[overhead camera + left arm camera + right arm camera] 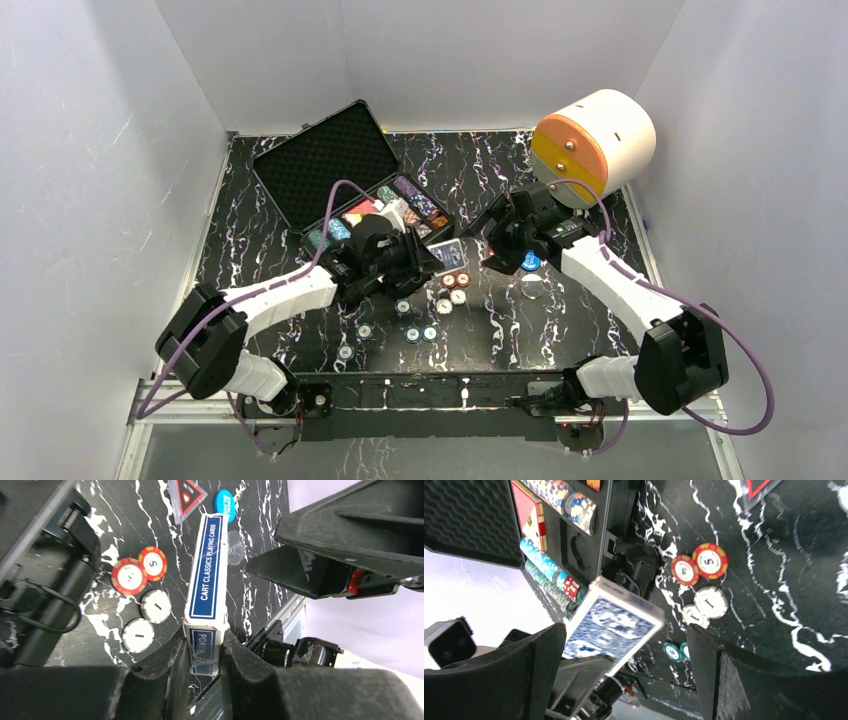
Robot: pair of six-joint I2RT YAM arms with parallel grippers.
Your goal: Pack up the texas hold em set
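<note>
Just in front of the open black case (318, 165), its slots holding rows of chips (544, 562) and a red deck (530, 515), the left gripper (205, 652) is clamped on the blue card deck (207, 570), loose chips (452, 288) scattered on the counter (570, 335) nearby, the right gripper (626, 630) spread wide close beside it.

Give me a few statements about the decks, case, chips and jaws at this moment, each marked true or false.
1. The left jaws are closed on the blue card deck. True.
2. The right jaws hold a chip. False: they stand open and empty.
3. The case is shut. False: its lid stands open.
4. A red deck lies in the case. True.
5. Every chip is packed. False: loose chips lie on the table.
</note>
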